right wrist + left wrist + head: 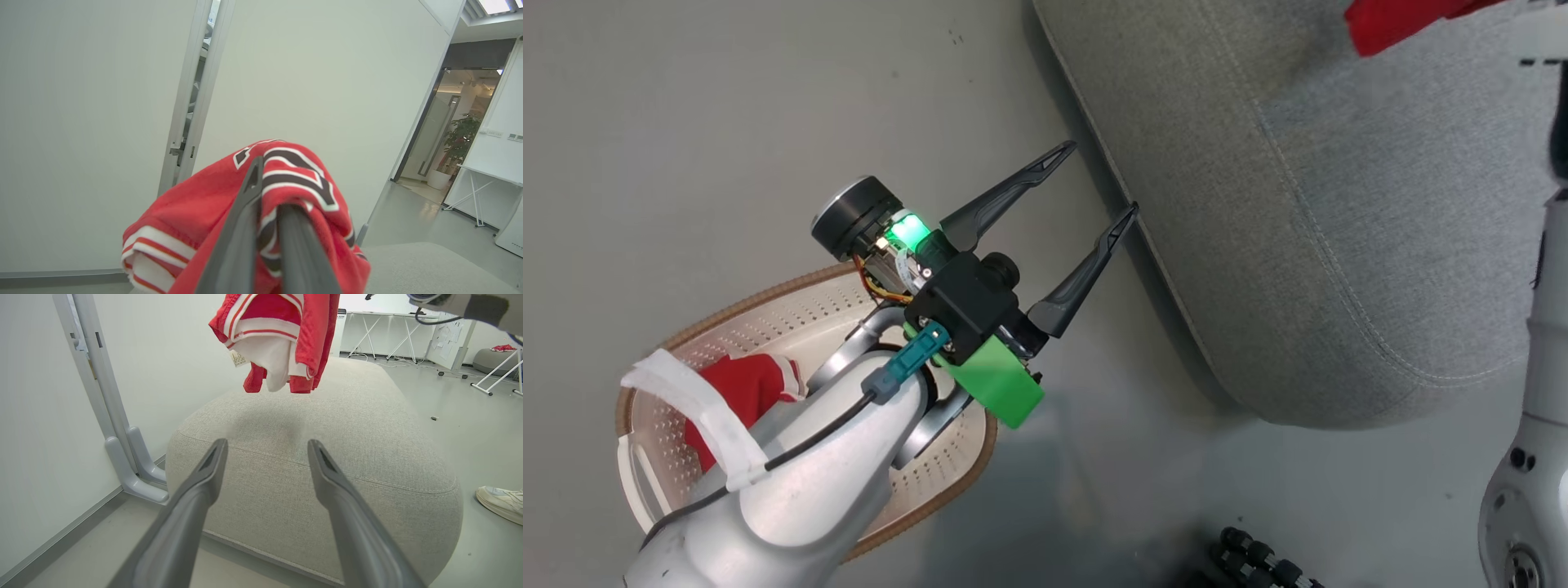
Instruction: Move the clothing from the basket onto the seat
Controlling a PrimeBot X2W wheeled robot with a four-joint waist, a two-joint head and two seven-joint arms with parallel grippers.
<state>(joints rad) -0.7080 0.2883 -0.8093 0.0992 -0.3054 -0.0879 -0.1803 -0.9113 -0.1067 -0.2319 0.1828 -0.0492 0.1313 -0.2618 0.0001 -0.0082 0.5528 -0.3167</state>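
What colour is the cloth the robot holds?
Red garment with white stripes, dark lettering; clearest in right wrist view.

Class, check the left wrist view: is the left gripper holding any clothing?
No, the left gripper is open, its fingers spread apart with just the grey seat beyond them.

The left arm hides much of the basket and part of the plain red garment inside. The striped garment is cut off at the top edge, and its little tag is too small to read. A shoe is cut off at the side.
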